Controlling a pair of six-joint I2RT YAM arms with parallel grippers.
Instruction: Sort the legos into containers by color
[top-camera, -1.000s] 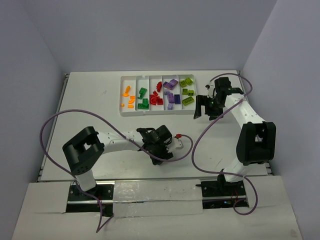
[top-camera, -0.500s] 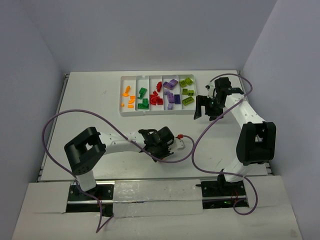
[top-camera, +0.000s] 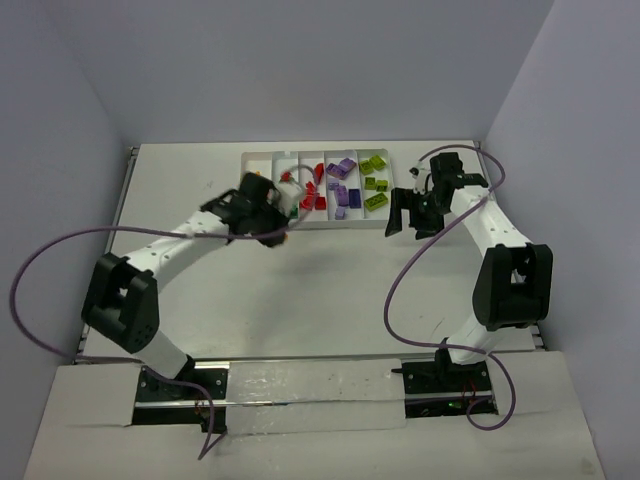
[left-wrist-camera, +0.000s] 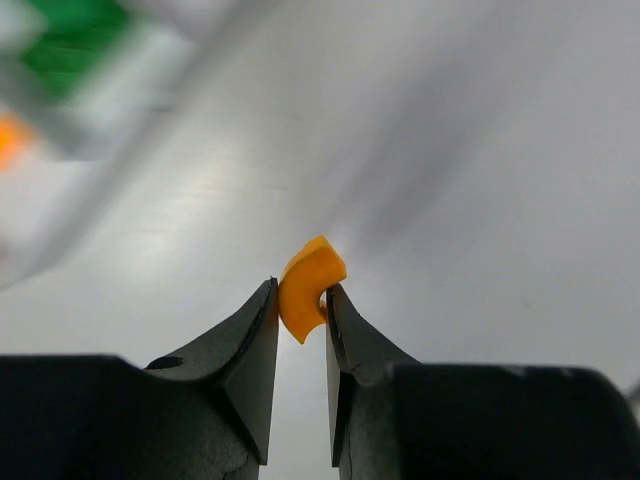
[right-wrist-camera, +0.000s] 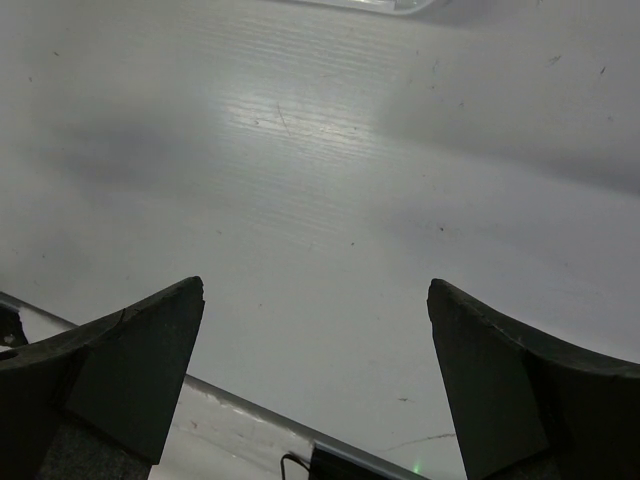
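Curved orange plastic lego brick is pinched between the two black fingertips of the left hand, which is clamped tight on it, the brick's upper end standing above the tips. The left wrist view shows the brick held off the pale grey counter. A corner of the flat white plastic tray is blurred at upper left, with a blurred green patch and a blurred orange patch inside it.

From the overhead camera, the left arm stretches across the counter to the tray's left end. Its dark wrist covers most of the two leftmost compartments, and the held brick itself cannot be made out there. The rest of the tray lies in the open at the far middle of the counter. Small red bricks sit in the middle compartment, purple bricks in the next one to the right, and lime green bricks in the rightmost. A speck of orange shows at the far end of the leftmost compartment, beside the arm.

The right hand hangs just beside the tray's right end, apart from it, pointing down at the counter. Its two dark fingers stand wide apart, with only counter showing between them in the right wrist view.
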